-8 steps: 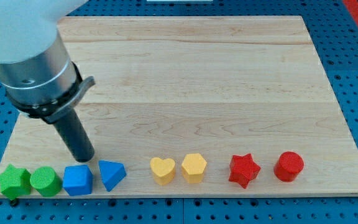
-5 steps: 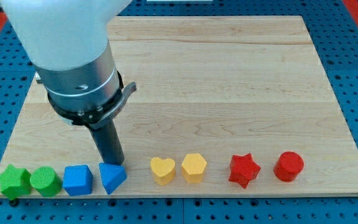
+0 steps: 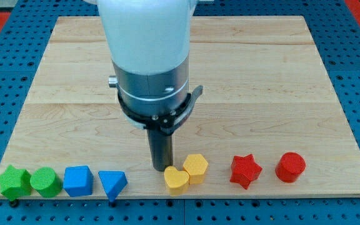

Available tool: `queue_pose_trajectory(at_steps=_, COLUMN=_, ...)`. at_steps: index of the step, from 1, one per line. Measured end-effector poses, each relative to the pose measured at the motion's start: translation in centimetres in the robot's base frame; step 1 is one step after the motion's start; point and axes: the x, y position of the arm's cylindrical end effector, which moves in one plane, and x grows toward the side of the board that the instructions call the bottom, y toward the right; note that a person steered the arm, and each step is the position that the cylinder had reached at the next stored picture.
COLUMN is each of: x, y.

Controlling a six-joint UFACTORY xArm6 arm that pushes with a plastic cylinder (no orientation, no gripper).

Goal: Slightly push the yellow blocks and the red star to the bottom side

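My tip [image 3: 161, 167] rests on the board just above and left of the yellow heart [image 3: 176, 180], touching or nearly touching it. The heart sits near the board's bottom edge, pressed against the yellow hexagon [image 3: 195, 168] on its upper right. The red star [image 3: 245, 170] lies to the right of the hexagon, apart from it. The rod hangs from the large white and grey arm [image 3: 150, 69] filling the view's top middle.
Along the bottom edge from the left lie a green star [image 3: 12, 182], a green cylinder [image 3: 44, 182], a blue cube [image 3: 78, 180] and a blue triangle [image 3: 112, 184]. A red cylinder [image 3: 290, 167] sits right of the red star. The wooden board [image 3: 261, 94] ends just below the blocks.
My tip moved right from above the blue blocks to the yellow heart. The heart has shifted right and down, now against the hexagon.
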Motion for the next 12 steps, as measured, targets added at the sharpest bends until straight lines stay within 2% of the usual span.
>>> queue_pose_trajectory(at_steps=1, x=0.3, y=0.1)
queue_pose_trajectory(at_steps=2, x=-1.8, y=0.3)
queue_pose_trajectory(at_steps=3, x=-2.1, y=3.0)
queue_pose_trajectory(at_steps=4, x=-1.8, y=6.0)
queue_pose_trajectory(at_steps=5, x=0.6, y=5.6)
queue_pose_trajectory(at_steps=6, x=-0.5, y=5.8)
queue_pose_trajectory(at_steps=8, x=-1.1, y=11.9)
queue_pose_trajectory(at_steps=9, x=0.8, y=11.9)
queue_pose_trajectory(at_steps=11, x=0.8, y=12.6)
queue_pose_trajectory(at_steps=12, x=-1.7, y=13.3)
